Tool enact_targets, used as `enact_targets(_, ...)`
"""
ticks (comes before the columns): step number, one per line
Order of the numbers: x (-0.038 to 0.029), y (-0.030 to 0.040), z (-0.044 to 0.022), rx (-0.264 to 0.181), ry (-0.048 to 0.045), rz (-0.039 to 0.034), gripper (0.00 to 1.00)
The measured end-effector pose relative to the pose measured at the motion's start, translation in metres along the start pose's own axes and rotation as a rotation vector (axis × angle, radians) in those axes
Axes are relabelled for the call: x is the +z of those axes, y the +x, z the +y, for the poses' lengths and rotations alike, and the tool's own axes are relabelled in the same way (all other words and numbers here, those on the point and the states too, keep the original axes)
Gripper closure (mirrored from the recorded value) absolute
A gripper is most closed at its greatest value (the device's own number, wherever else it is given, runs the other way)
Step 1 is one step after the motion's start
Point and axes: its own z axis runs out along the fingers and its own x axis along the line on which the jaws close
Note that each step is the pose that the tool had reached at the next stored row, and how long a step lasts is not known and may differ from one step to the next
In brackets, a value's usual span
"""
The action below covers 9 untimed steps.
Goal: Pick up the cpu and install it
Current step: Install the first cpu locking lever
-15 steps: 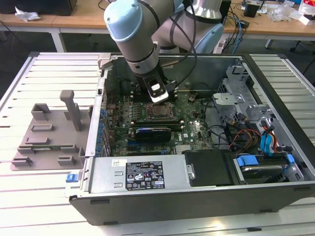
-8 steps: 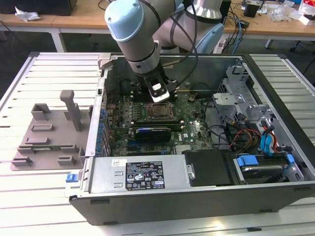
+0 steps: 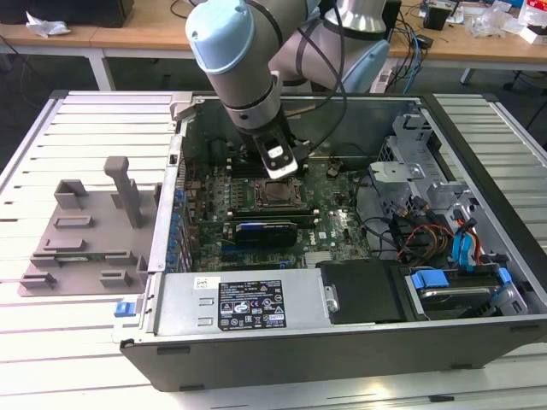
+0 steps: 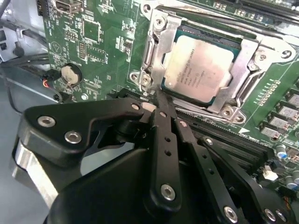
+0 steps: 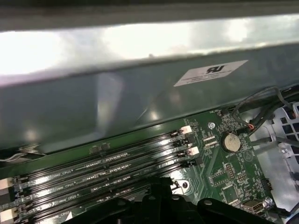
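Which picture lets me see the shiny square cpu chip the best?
The second wrist view: the cpu sits flat in its metal socket frame, whole top showing, just past the gripper. The exterior view shows it small and far off, under the arm. The first wrist view looks at memory slots instead.

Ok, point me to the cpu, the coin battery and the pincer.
cpu [image 4: 202,70], second wrist view, middle of its metal top plate.
coin battery [image 4: 71,73], second wrist view, its round face.
pincer [image 4: 161,103], second wrist view, at the fingertips.

Bright, even room light; strong glare on the case wall [image 5: 140,107], foreground tool [image 4: 163,121] blurred.
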Motion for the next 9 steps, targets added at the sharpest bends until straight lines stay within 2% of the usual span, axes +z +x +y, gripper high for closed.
enact_targets(3, 0.0008, -0.0033, 0.0, 0.0, -0.0001, 0.0, 0.89)
enact_targets(5, -0.0029, -0.0045, 0.0012, 0.0, -0.0001, -0.0001, 0.89)
enact_targets(6, -0.0067, -0.0056, 0.0026, 0.001, -0.0001, -0.0004, 0.89)
enact_targets(9, -0.0054, -0.0024, 0.0109, 0.003, 0.0011, -0.0011, 0.89)
